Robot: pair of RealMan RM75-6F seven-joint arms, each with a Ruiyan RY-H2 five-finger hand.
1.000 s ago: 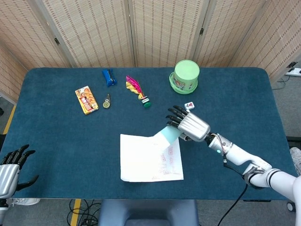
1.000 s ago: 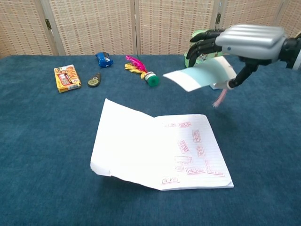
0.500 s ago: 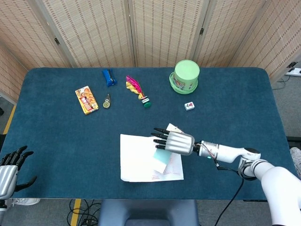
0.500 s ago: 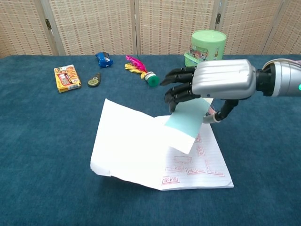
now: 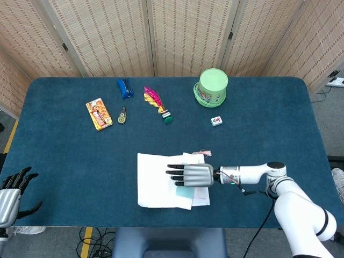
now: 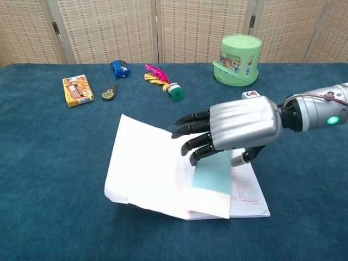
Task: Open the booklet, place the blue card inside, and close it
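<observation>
Head view: right hand [image 5: 192, 175] is hovering palm-down over the open booklet [image 5: 156, 185] near the table's [image 5: 64, 161] front edge. Card [image 5: 185, 190] is showing as a pale blue strip just under the palm, lying over the booklet's right page. Fingers are reaching flat toward the spine, slightly apart. Left hand [image 5: 11, 194] is sitting at the front left corner, fingers spread, holding nothing.

Chest view: card [image 6: 213, 173] is hanging below the right hand [image 6: 236, 129], its lower edge touching or nearly touching the page. Whether the thumb is pinching its top edge is hidden by the palm; can't tell. Dark fingers [image 6: 191, 129] are splayed out above the left page, card lying behind and beneath them.

Judgement: placing step is under way. Next move likely calls for letting the card go flat on the page, then clearing the hand and folding the left leaf [image 6: 142, 166] over.
</observation>
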